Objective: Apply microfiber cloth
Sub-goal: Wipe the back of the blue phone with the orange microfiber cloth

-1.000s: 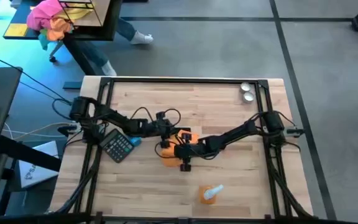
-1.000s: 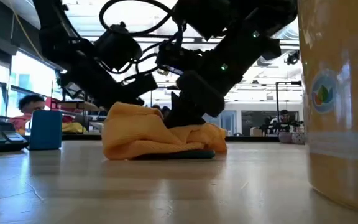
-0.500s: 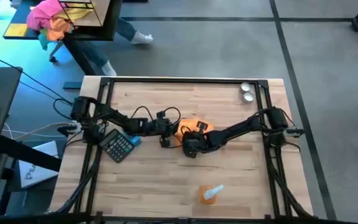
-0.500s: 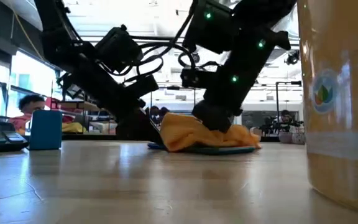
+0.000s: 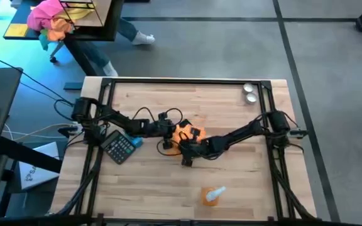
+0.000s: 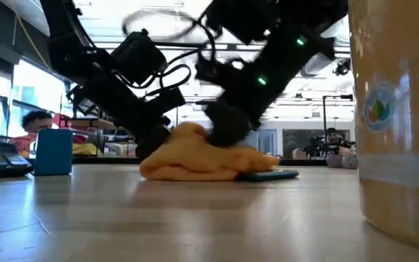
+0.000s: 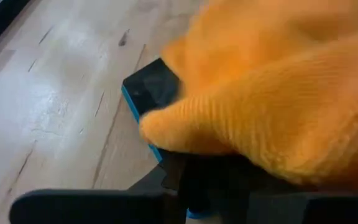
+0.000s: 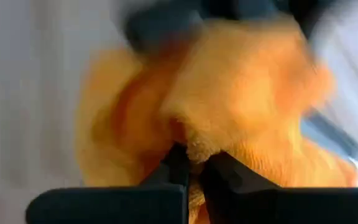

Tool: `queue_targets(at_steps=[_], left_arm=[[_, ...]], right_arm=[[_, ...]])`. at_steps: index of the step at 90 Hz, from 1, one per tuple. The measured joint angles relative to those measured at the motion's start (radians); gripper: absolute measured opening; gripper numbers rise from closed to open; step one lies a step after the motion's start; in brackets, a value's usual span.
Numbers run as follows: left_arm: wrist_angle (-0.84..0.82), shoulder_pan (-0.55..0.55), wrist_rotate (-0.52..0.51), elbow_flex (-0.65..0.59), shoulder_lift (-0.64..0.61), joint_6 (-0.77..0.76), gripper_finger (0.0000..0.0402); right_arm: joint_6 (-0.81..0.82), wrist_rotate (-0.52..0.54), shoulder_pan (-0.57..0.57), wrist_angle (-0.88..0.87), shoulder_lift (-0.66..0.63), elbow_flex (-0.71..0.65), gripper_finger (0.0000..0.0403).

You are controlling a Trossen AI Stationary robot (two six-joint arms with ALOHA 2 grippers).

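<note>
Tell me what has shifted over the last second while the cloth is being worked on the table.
The right gripper, shut on the microfiber cloth, swept it a little to the right and then back left again, rubbing over the flat blue-edged device under it. The cloth now sits bunched closer to the left gripper. The left arm, the calculator and the spray bottle stayed put.

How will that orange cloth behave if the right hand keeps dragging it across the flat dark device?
The microfiber cloth lies bunched in soft folds, so it will probably flop and crumple rather than slide flat. The right hand pinches only a tuft, so the rest likely trails. It looks light; the thin device beneath may shift unless the left hand steadies it.
</note>
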Motion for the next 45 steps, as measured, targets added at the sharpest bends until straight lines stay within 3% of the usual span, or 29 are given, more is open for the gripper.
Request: queue_targets(at_steps=[16, 22, 31, 45], left_arm=[[-0.003, 0.0, 0.001, 0.001, 0.0, 0.0, 0.0035], [-0.001, 0.0, 0.001, 0.001, 0.0, 0.001, 0.0033], [-0.001, 0.0, 0.001, 0.001, 0.0, 0.001, 0.0032], [-0.001, 0.009, 0.032, 0.001, 0.0, -0.011, 0.0032]], right_arm=[[0.402, 0.139, 0.027, -0.409, -0.028, 0.002, 0.0], [0.508, 0.145, 0.037, -0.482, -0.032, 0.0, 0.0], [0.482, 0.127, 0.064, -0.402, -0.032, 0.0, 0.0], [0.214, 0.041, 0.109, -0.056, -0.032, 0.0, 0.0]])
